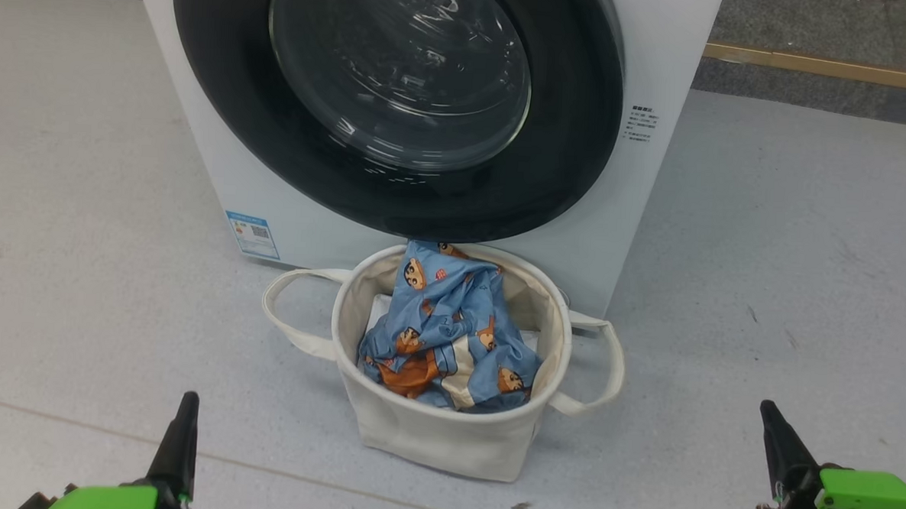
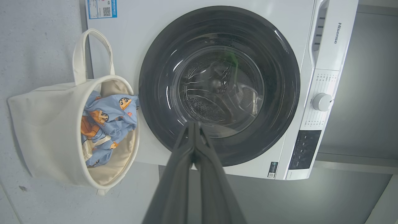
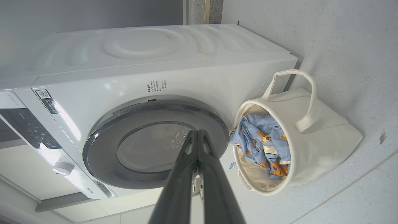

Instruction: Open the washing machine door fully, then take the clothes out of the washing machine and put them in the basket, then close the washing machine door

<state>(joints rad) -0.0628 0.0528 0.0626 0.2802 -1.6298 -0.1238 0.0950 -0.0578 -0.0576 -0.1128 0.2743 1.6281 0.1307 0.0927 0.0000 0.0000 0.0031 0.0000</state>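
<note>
Left gripper [image 1: 185, 409] sits low, its two dark fingers pressed together into a single point with nothing between them. Right gripper [image 1: 768, 418] is the same: jaws closed tight and empty. Both sets of fingers point toward the washing machine [image 1: 672, 50] and both stand well apart from it, touching nothing. The basket [image 1: 445, 441] stands on the grey floor [image 1: 81, 192] ahead of the fingertips, roughly midway between the two grippers and clear of both. Its back rim is close under the lower edge of the washing machine door [image 1: 396, 76]. The clothes [image 1: 450, 331] lie inside the basket in a crumpled heap of blue fabric with orange-brown cartoon figures, one fold rising at the back toward the door's black rim. A bit of white fabric [image 1: 378, 310] shows beneath them on the side nearer the left gripper. The door sits flush against the machine's front; through the clear glass the steel drum shows, with no fabric visible in it. Along the left wrist view, the closed tips line up with the lower part of the door's glass, well short of it, and the basket lies off to one side of the fingers, mouth toward the camera. Along the right wrist view the tips likewise aim at the door — basket beside them, one loop handle up. A small blue label [image 1: 253, 234] marks the machine's lower front corner, ahead of the left gripper.
</note>
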